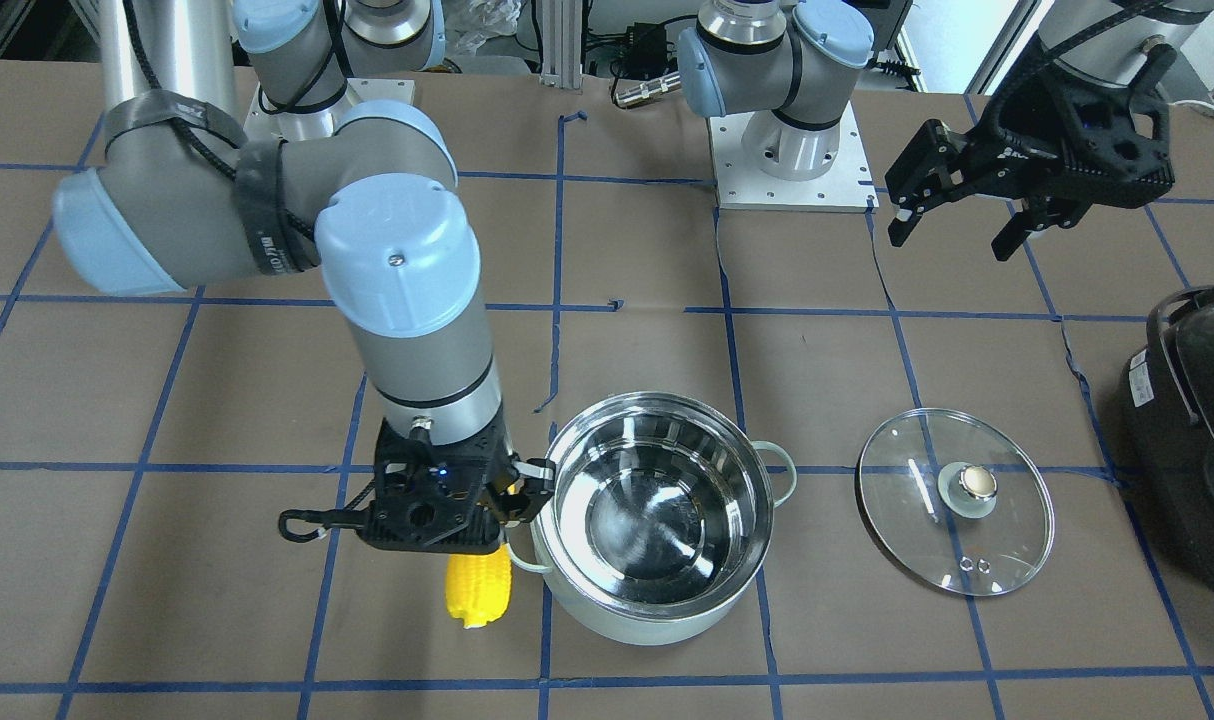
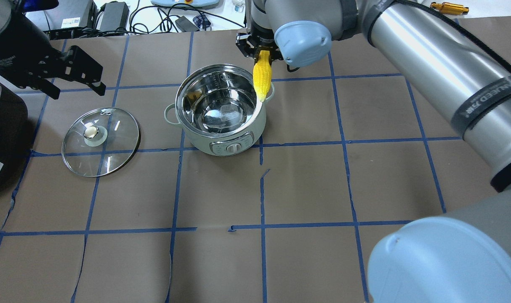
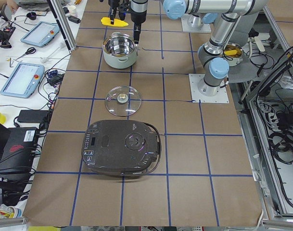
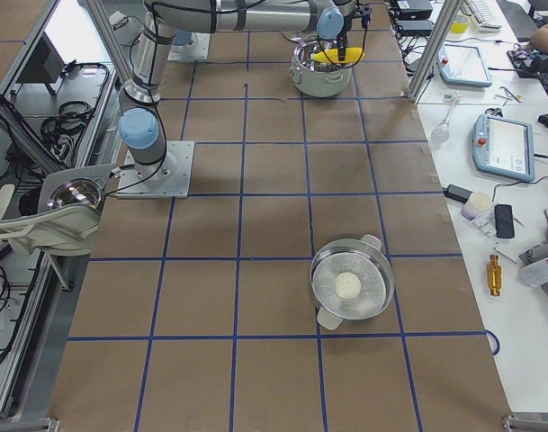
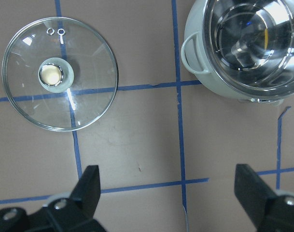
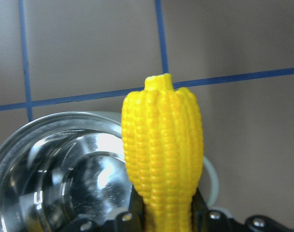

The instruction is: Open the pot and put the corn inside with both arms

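The mint-green pot [image 1: 657, 615] stands open with its steel inside empty; it also shows in the overhead view [image 2: 222, 139]. Its glass lid [image 1: 912, 535] lies flat on the table beside it, also in the left wrist view [image 5: 84, 96]. My right gripper [image 1: 482, 540] is shut on the yellow corn [image 1: 479, 588] and holds it in the air at the pot's rim. In the overhead view the corn's tip [image 2: 262, 80] hangs over the rim's edge. My left gripper [image 1: 950, 240] is open and empty, raised above the table behind the lid.
A large black appliance [image 1: 1192, 430] sits at the table's end past the lid. A second steel pot [image 4: 350, 288] with a white item inside stands far off toward the right end. Blue tape lines grid the brown table cover.
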Controlling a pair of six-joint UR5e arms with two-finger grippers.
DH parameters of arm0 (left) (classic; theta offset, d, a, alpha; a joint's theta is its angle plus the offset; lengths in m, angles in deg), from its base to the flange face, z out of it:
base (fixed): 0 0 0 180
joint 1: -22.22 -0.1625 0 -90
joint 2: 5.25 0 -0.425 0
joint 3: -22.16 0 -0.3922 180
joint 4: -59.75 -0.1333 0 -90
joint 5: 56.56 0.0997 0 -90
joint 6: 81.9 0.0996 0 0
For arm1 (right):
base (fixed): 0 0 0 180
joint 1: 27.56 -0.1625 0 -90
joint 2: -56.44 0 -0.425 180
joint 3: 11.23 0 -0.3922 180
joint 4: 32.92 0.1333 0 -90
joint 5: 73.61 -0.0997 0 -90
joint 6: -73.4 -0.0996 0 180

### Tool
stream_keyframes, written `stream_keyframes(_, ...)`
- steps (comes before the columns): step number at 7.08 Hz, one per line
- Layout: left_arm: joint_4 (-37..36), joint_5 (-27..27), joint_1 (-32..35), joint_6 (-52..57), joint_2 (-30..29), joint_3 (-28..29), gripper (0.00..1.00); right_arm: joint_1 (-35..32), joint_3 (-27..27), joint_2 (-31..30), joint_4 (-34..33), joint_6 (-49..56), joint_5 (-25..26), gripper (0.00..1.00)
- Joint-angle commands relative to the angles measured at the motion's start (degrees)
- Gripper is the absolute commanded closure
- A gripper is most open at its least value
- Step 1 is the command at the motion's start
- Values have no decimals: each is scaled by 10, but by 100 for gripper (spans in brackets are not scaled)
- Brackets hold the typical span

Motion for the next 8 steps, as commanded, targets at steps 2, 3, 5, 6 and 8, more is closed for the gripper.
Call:
stream_keyframes(2, -27, 59, 70, -50, -1, -2, 0, -52, -1, 61, -71, -77, -35, 94)
stream_keyframes(3, -27, 59, 71, -50, -3, -3, 0, -53, -5, 63, -71, -67, -62, 76)
stream_keyframes(5, -32, 60, 71, -50, 0, -9, 0, -52, -13, 60, -60, -59, -62, 0)
stream_keyframes(6, -36, 59, 71, -49, 0, -10, 0, -52, -17, 52, -44, -41, -61, 0)
stream_keyframes(8, -40, 59, 71, -49, 0, -11, 0, -33, -20, 3, 29, 33, -40, 0)
